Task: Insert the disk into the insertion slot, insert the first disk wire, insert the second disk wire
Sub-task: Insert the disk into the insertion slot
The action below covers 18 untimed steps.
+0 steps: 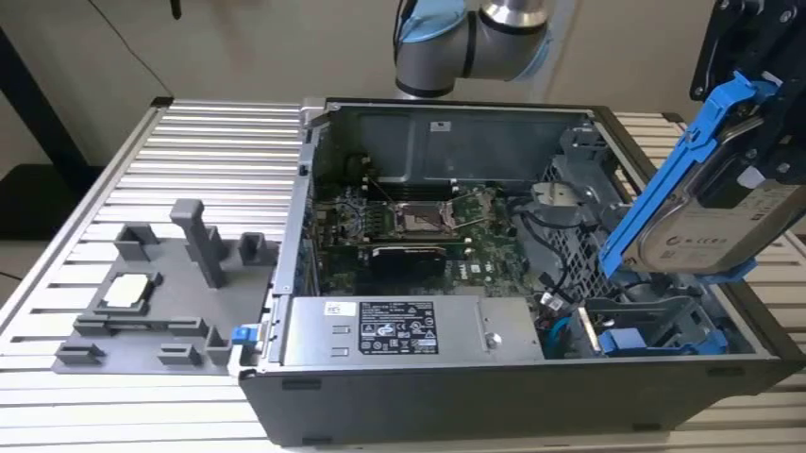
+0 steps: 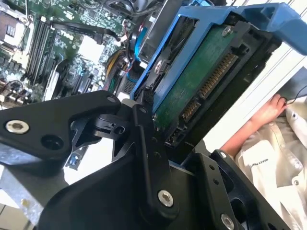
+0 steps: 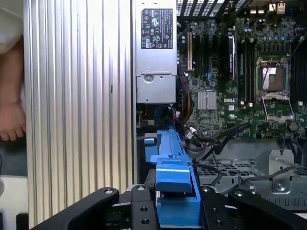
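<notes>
In the exterior view my gripper [image 1: 764, 142] holds the disk [image 1: 712, 231], a silver-grey drive with a white label clipped in a bright blue carrier [image 1: 665, 179]. It hangs tilted above the open computer case's right side, over the drive bay slot [image 1: 655, 326] in the near right corner. The second wrist view looks at the disk's green circuit-board side [image 2: 201, 81] with a black finger [image 2: 144, 129] against the blue frame. In the first wrist view the carrier's end [image 3: 175, 187] sits between my gripper's [image 3: 175, 213] black fingers. A blue cable [image 1: 556, 328] lies loose beside the bay.
The case holds a motherboard [image 1: 403, 222] and a power supply [image 1: 391, 330] along its near wall. A grey fixture [image 1: 151, 293] stands on the ribbed table at the exterior view's left. A person's hand [image 3: 12, 120] rests beside the case.
</notes>
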Tool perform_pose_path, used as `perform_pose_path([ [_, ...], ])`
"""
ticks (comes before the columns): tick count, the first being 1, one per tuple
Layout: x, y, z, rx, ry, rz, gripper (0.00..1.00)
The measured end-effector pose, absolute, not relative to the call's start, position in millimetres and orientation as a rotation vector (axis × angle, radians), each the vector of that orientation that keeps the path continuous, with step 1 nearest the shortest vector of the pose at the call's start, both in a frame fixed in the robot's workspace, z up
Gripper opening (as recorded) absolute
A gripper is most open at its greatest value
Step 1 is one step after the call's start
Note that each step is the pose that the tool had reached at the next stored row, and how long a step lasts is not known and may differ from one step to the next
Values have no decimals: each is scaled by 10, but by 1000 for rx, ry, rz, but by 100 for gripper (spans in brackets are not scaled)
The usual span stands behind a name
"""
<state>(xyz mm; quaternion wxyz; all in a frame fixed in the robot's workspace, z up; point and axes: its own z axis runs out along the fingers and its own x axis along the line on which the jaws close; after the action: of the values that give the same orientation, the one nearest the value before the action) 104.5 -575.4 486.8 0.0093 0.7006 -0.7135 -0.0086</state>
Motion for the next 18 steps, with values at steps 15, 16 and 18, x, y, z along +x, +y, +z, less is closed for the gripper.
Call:
perform_pose_path([
  [15,1062,-5774,4736,2203,-2243,-51,33],
  [16,1065,-5776,4728,2203,-2243,-53,33],
  [18,1072,-5781,4708,2205,-2244,-56,33],
])
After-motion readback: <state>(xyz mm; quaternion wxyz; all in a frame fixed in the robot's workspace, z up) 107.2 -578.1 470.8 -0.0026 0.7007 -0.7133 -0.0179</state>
